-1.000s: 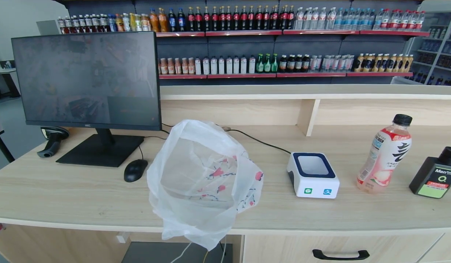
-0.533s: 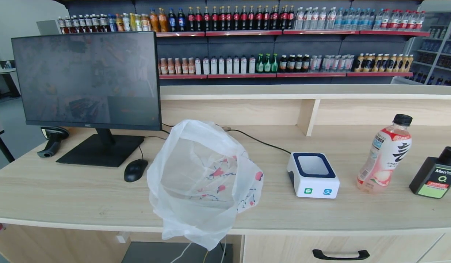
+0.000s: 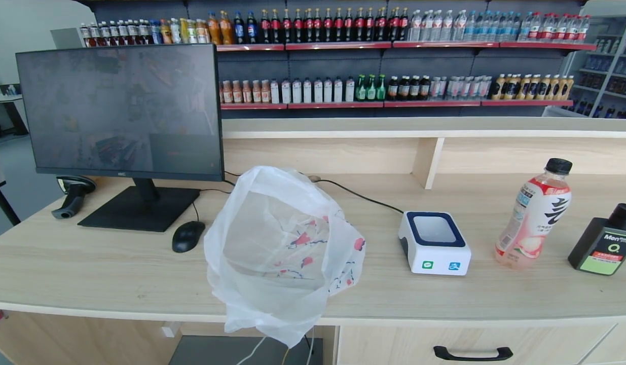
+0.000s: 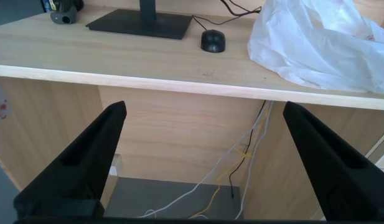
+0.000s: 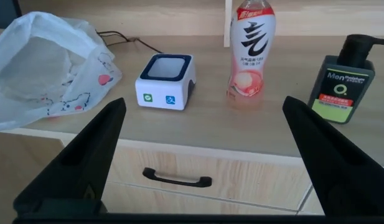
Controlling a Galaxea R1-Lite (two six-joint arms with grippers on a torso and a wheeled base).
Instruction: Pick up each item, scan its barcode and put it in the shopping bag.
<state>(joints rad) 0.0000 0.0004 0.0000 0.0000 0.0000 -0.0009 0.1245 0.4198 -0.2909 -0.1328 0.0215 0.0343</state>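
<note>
A white plastic shopping bag (image 3: 282, 248) stands open at the counter's front edge, its bottom hanging over. To its right sits a white and blue barcode scanner box (image 3: 433, 242), then an upright pink drink bottle (image 3: 536, 215) and a dark green pump bottle (image 3: 604, 242). My left gripper (image 4: 204, 109) is open above counter level, in front of the edge, with the bag (image 4: 322, 40) to its right. My right gripper (image 5: 204, 102) is open too, held before the counter, above its top, facing the scanner (image 5: 165, 81), drink bottle (image 5: 251, 53) and pump bottle (image 5: 342, 78). Nothing is in either gripper.
A monitor (image 3: 120, 111) on a black stand, a mouse (image 3: 187, 236) and a handheld scanner (image 3: 72, 195) take up the counter's left side. A cable runs from the scanner box to the back. A raised ledge (image 3: 429, 126) lines the rear. A drawer handle (image 3: 472, 353) sits below.
</note>
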